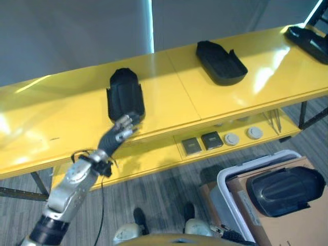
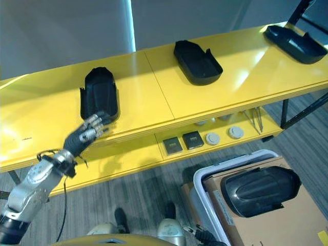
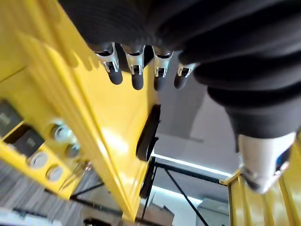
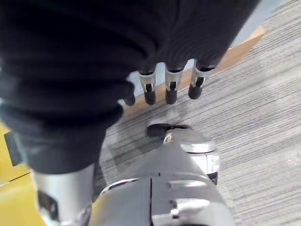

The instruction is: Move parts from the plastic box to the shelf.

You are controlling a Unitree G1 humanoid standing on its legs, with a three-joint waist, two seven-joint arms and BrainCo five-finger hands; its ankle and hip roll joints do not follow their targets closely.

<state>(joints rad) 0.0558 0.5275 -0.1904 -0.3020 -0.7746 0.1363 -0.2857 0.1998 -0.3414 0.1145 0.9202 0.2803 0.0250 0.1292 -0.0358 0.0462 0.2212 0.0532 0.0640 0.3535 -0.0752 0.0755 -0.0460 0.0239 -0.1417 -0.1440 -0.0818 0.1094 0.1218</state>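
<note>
Three black moulded parts lie on the yellow shelf (image 1: 179,102): one at the left (image 1: 124,95), one in the middle (image 1: 220,62) and one at the far right (image 1: 307,41). Another black part (image 1: 284,189) rests on cardboard inside the plastic box (image 1: 224,190) at the lower right. My left hand (image 1: 121,130) is at the near end of the left part, fingers relaxed and holding nothing; I cannot tell whether they touch it. In the left wrist view its fingers (image 3: 136,75) reach out over the shelf. My right hand (image 4: 170,92) hangs over the carpet, fingers straight and empty.
The lower shelf board carries two dark square pieces (image 1: 192,146) (image 1: 211,140) and two round grey discs (image 1: 231,139) (image 1: 254,133). Grey carpet lies between the shelf and the plastic box. A grey wall stands behind the shelf.
</note>
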